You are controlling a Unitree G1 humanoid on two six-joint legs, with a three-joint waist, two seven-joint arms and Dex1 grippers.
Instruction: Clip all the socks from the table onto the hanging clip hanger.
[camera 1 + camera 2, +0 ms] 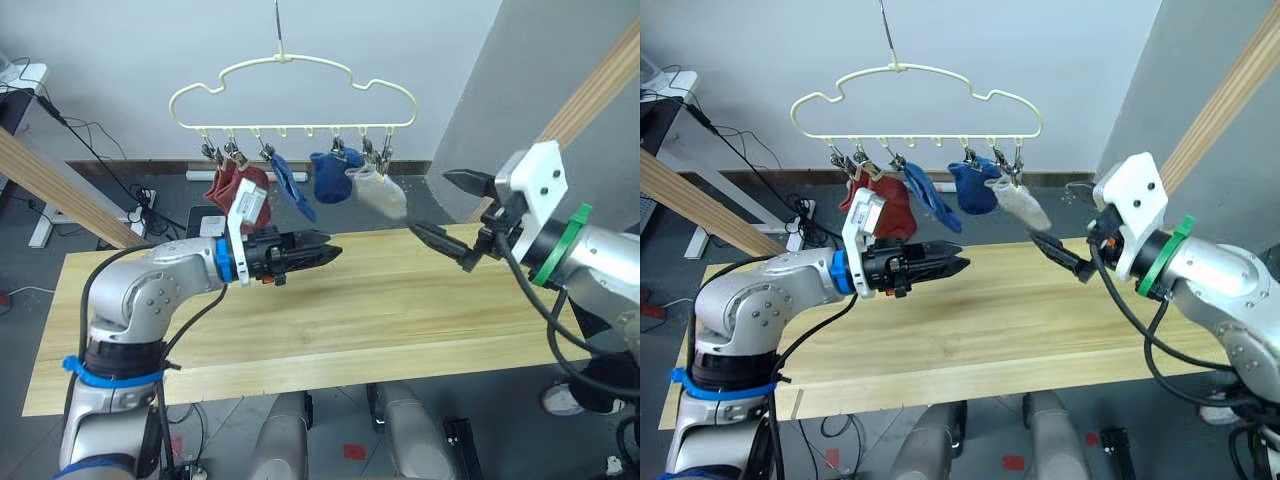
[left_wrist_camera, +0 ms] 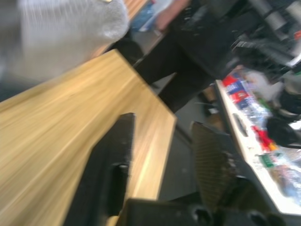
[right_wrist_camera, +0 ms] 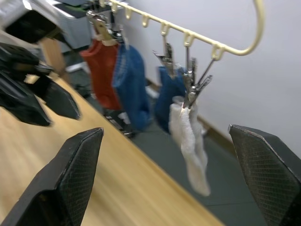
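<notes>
I can read no writing anywhere. My right gripper point(image 1: 447, 211) is spread wide and empty beside the light grey sock point(image 1: 378, 190) clipped on the clip hanger point(image 1: 290, 95). My left gripper point(image 1: 958, 264) hovers over the table point(image 1: 330, 320), narrowly parted, holding nothing.

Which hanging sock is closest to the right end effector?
The light grey sock, at the end of the row on the clip hanger. The blue socks and red socks hang further left.
</notes>
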